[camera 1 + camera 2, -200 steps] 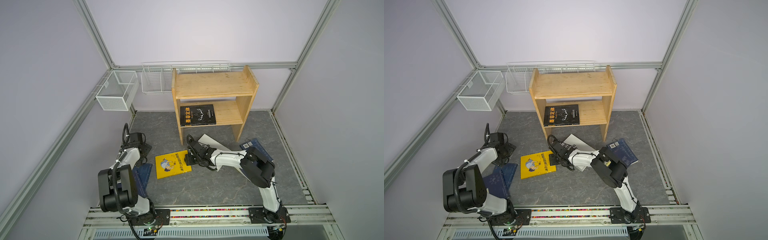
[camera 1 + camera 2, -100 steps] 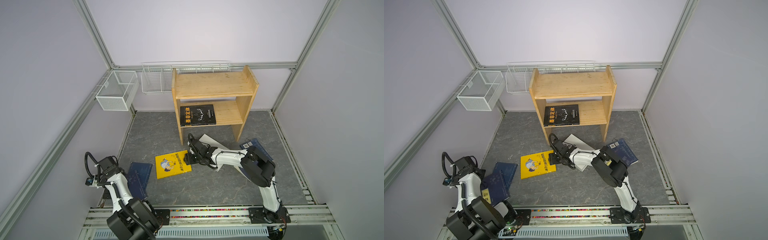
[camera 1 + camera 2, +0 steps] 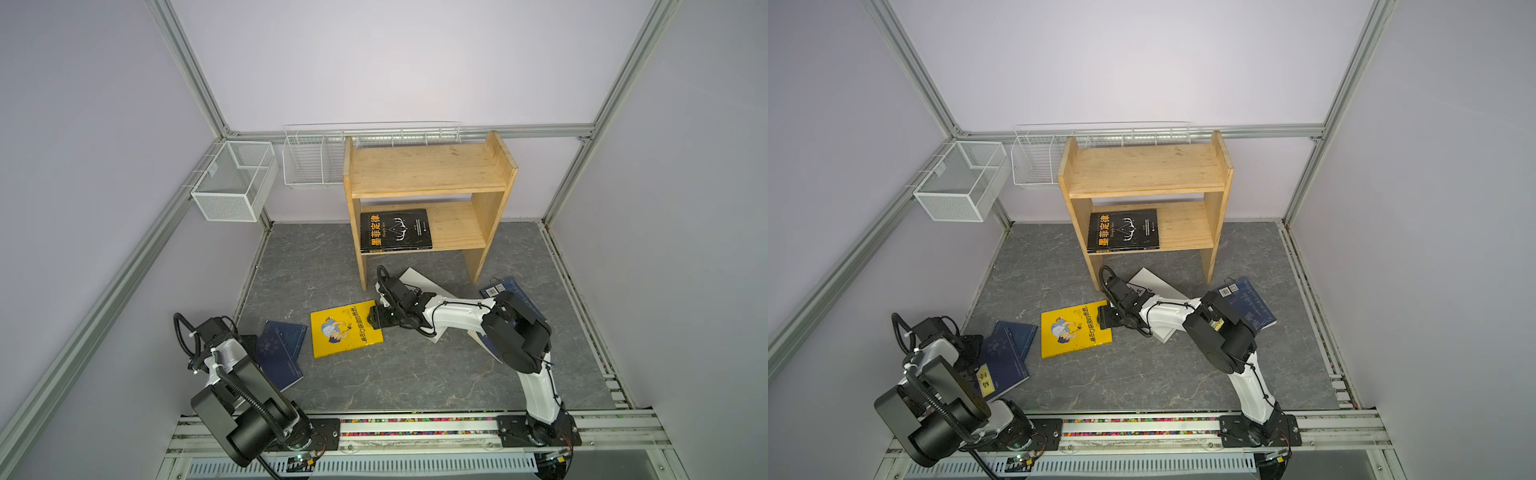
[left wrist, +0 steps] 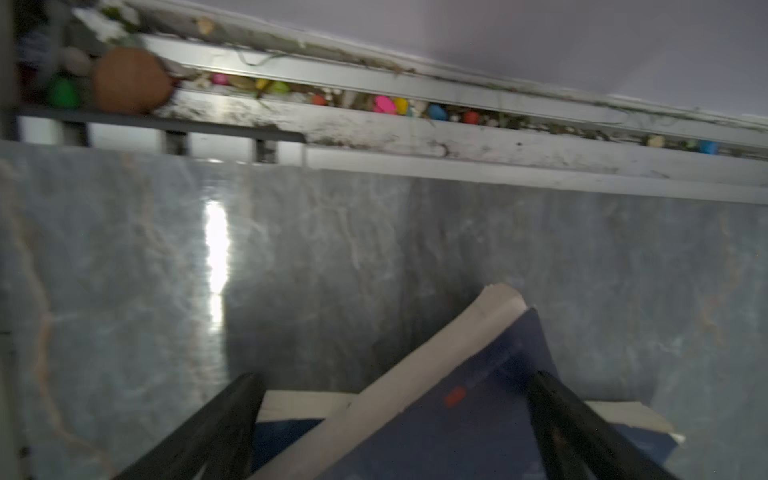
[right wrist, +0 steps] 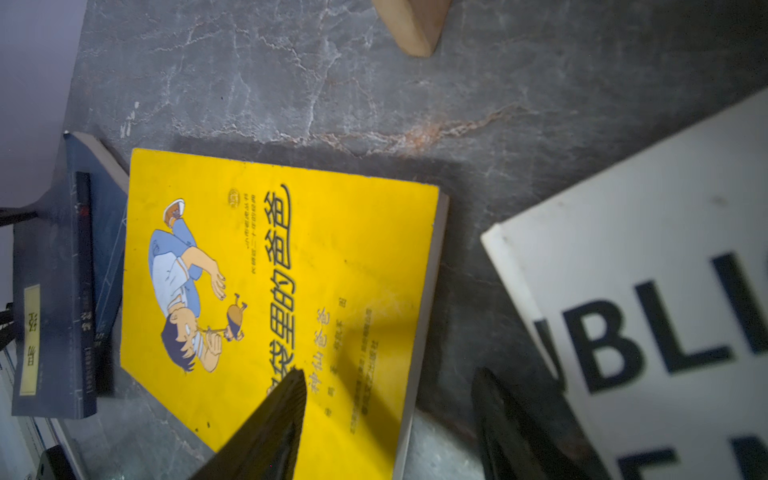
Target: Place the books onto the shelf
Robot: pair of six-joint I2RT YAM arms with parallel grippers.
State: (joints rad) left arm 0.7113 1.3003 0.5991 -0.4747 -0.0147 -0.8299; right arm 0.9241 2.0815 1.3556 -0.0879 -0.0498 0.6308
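Grey marbled floor (image 3: 374, 382) — under pine shelf (image 3: 428, 166), yellow book (image 3: 340, 332), white book (image 3: 413, 277), navy books (image 3: 278, 345) — black book (image 3: 395, 230) on lower tier.

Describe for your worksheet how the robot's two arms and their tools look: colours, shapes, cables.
The left arm and right arm match: white link shells, bulky black cylindrical joints, and black cables looping outside near each wrist. The left tool and right tool each end in two slim, tapering black fingers. No markings are legible.

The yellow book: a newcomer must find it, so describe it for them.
Find the wooden shelf at the back wall. On the grey floor before its left leg, the yellow book lies flat by the right gripper. No neighbour shares its bright yellow cover with a cartoon boy.
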